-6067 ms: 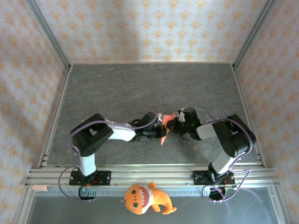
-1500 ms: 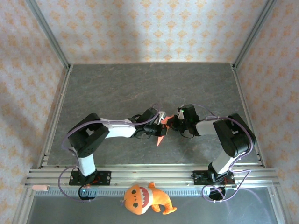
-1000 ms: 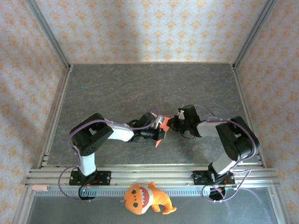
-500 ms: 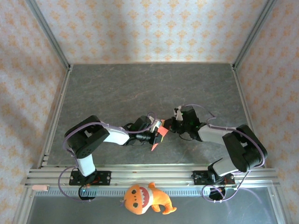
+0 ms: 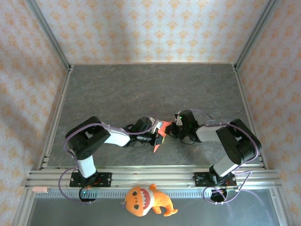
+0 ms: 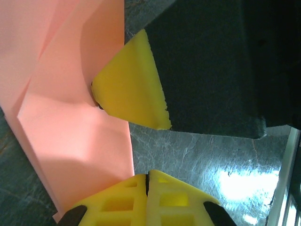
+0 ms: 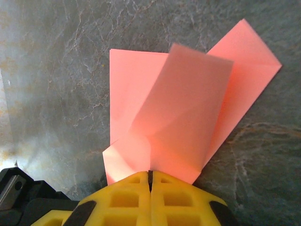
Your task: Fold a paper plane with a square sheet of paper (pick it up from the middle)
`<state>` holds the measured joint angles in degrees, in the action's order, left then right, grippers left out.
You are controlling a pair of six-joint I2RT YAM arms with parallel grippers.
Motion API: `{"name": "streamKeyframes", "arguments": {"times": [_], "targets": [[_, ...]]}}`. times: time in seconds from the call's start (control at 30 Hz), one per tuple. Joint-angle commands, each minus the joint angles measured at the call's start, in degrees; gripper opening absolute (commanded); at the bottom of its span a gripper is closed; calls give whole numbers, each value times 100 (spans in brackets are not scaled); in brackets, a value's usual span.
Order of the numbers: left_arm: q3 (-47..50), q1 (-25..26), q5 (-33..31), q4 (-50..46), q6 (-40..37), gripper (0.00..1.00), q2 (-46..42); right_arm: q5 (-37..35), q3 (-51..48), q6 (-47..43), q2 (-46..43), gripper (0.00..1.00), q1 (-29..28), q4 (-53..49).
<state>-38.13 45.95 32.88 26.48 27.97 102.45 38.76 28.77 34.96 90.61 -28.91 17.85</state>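
Note:
The square sheet of paper point(image 5: 158, 139) is red-pink and partly folded, with creases and a raised flap point(image 7: 188, 108). It sits low over the table's middle, between the two grippers. My right gripper point(image 7: 150, 173) is shut, and the paper's creases run into its seam with paper spreading to both sides. My left gripper point(image 6: 148, 176) is shut too. The paper point(image 6: 70, 122) passes behind its left finger, with nothing showing in its seam. A yellow fingertip point(image 6: 129, 89) of the right gripper touches the paper there. In the top view the left gripper point(image 5: 157, 133) and right gripper point(image 5: 171, 130) nearly meet.
The dark slate table point(image 5: 141, 89) stretches behind the arms, walled by patterned panels and metal posts. An orange plush toy point(image 5: 146, 199) lies beyond the front rail point(image 5: 150, 175). The left gripper's black body point(image 7: 19, 197) shows at the right wrist view's lower left.
Both grippers and the paper have shifted slightly left and toward the near edge. The right arm's elbow has swung out and back. Both grippers stayed shut.

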Motion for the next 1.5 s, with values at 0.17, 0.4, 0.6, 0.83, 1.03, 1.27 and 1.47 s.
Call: {"name": "streamKeyframes", "arguments": {"times": [0.17,0.4,0.6,0.83,1.03,1.27,1.47], "targets": [[217,-21,-39,-1091,189,0,-249,-572,124,-104,237,0,34,-475],[-283,-26,-220,-1273,324,0,-836,-536,47,-92,299,0,34,-447],[-625,-122,-543,-1580,34,0,-333,-494,88,-77,303,0,34,-448],[-487,-123,-1057,-1450,245,0,17,-374,97,-61,249,0,30,-401],[-44,-130,-869,-1372,142,0,103,-276,211,37,-36,0,49,-252],[152,-124,-754,-1362,11,0,264,1,414,-93,107,0,40,-76],[104,-124,-940,-1598,-152,0,387,-322,333,-179,517,0,217,-110]]}}
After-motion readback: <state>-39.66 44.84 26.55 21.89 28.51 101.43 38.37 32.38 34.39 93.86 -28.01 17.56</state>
